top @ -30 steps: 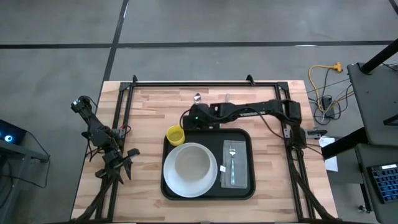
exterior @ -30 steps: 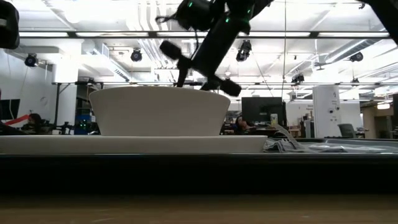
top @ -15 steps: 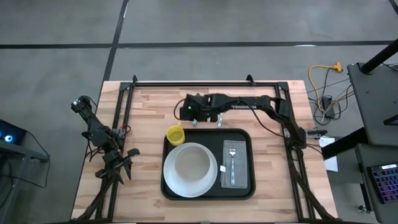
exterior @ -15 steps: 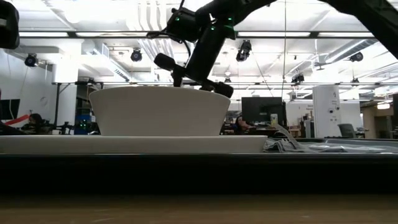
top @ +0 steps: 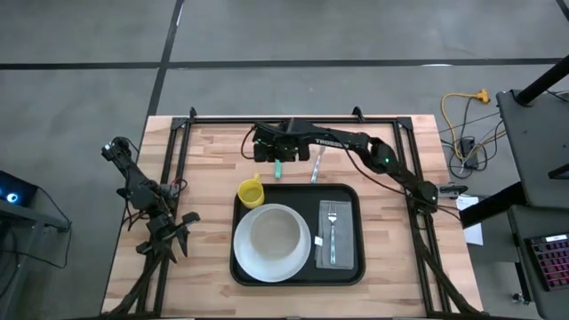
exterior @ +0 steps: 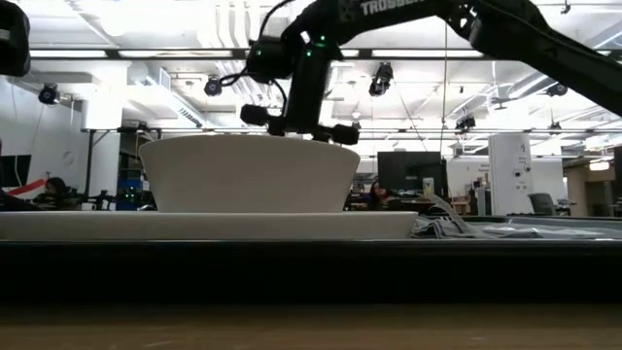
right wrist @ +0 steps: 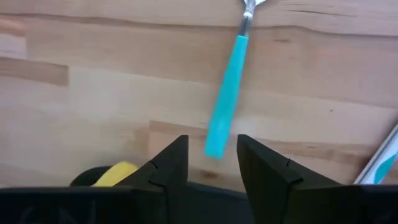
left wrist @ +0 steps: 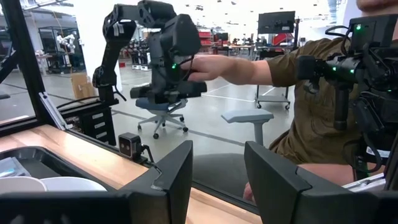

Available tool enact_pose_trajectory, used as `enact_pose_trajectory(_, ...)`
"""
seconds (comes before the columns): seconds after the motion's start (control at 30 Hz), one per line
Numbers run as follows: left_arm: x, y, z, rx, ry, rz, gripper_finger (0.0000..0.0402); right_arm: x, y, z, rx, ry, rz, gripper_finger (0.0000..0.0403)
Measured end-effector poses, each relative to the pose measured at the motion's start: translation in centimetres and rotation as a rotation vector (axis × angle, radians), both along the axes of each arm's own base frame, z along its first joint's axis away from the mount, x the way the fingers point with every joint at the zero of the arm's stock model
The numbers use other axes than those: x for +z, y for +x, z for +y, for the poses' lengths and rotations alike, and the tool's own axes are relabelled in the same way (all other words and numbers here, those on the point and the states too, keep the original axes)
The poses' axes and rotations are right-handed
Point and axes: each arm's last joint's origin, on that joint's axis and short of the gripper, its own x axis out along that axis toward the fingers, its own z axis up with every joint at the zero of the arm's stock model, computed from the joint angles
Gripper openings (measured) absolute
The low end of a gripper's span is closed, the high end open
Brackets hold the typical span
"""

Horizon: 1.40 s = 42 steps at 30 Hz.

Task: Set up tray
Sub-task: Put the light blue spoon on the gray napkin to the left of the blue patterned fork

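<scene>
Wooden boards make up the table [top: 204, 151], and the tray [top: 342, 191] sits at its middle carrying a white bowl [top: 272, 240], a yellow cup [top: 251, 192] and a fork [top: 331, 233] on a grey napkin [top: 347, 253]. Beyond the tray's far edge the right gripper [right wrist: 211, 163] hovers with parted fingers over a teal-handled utensil [right wrist: 222, 115] (probably a spoon), gripping nothing. At the table's left edge waits the left gripper [left wrist: 214, 180], its 2 fingers apart.
</scene>
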Motion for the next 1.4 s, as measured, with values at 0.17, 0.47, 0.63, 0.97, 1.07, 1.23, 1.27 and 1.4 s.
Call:
enact_pose_trajectory(0.17,0.0,0.0,0.0,0.001,0.001,0.001,0.0132,-1.3,-0.5,-1.5,-0.007,0.027,0.027,0.0137)
enact_pose_trajectory(0.47,0.0,0.0,0.0,0.0,0.0,0.0,0.0132,-1.9,-0.8,-2.3,0.012,0.0,0.045,0.0127)
enact_pose_trajectory(0.63,0.0,0.0,0.0,0.001,0.0,0.0,0.0132,-2.7,-0.8,-2.3,0.01,-0.014,0.06,0.0123)
enact_pose_trajectory(0.97,0.0,0.0,0.0,0.0,0.0,0.0,0.0132,-6.4,0.5,-2.3,0.043,-0.011,0.066,0.0131)
enact_pose_trajectory(1.07,0.0,0.0,0.0,0.0,0.0,0.0,0.0132,-7.4,0.8,-2.4,0.05,-0.005,0.075,0.0134)
enact_pose_trajectory(1.23,0.0,0.0,0.0,0.001,0.0,0.0,0.0132,-8.2,0.8,-2.4,0.054,0.02,0.095,0.0131)
enact_pose_trajectory(1.27,0.0,0.0,0.0,0.0,0.0,0.0,0.0132,-8.3,0.8,-2.4,0.053,0.023,0.097,0.013)
enact_pose_trajectory(1.4,0.0,0.0,0.0,0.0,0.0,0.0,0.0132,-8.3,0.7,-2.4,0.043,0.035,0.097,0.0123)
